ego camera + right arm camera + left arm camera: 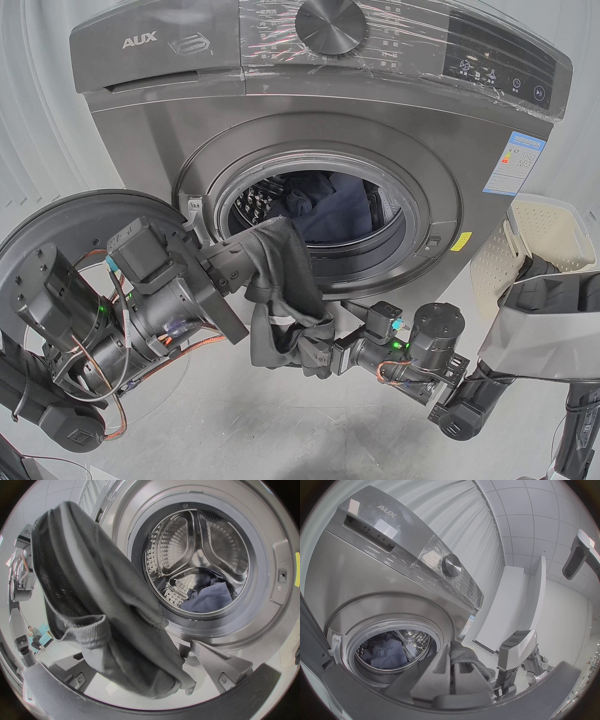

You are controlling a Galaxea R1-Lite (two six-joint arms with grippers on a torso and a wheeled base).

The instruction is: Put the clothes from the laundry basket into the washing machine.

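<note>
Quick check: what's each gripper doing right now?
Left gripper: jaws closed on the dark garment.
Right gripper: jaws open, the garment's lower end hanging against it.

dark grey garment (281,250), silver-grey washing machine (156,137)

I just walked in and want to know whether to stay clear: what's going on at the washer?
The robot is loading laundry. Its left gripper is shut on the upper end of a dark grey garment, held just in front of the open washing machine. The right gripper is at the garment's hanging lower end, with its fingers apart. Blue clothes already lie in the drum. The laundry basket stands beside the machine, on the robot's right.
</note>
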